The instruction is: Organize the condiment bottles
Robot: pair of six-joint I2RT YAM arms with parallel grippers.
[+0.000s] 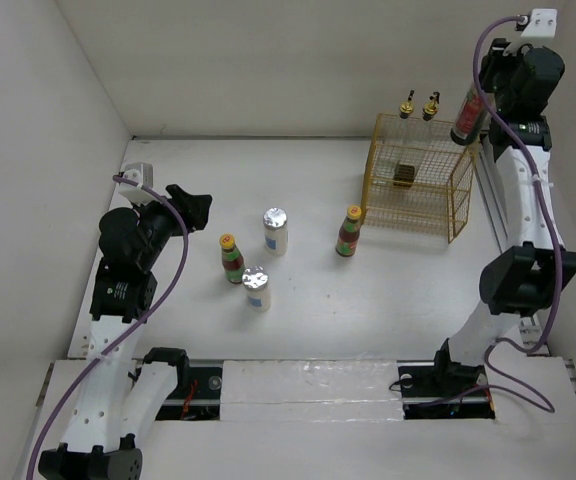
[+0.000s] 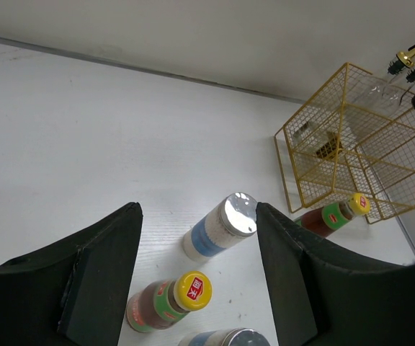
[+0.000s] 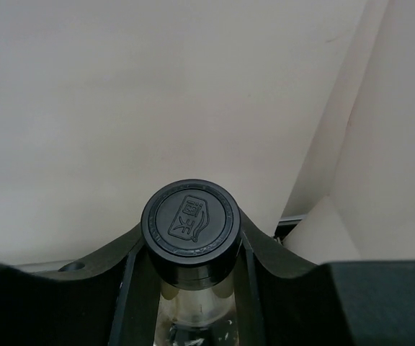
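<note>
While the right gripper [image 3: 192, 254] clamps the dark bottle [image 3: 191, 216], held beside the basket [image 1: 459, 203], the left gripper [image 2: 195, 214] gapes wide over the table [image 1: 378, 300]. Two jars [image 1: 276, 231] and two red bottles [image 1: 232, 259] stand there.

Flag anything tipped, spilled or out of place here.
Nothing stands out. The two red bottles and two silver-lidded jars stand upright and apart, with no spill visible. The dark bottle is held aloft in the right gripper, beside the yellow basket.
</note>
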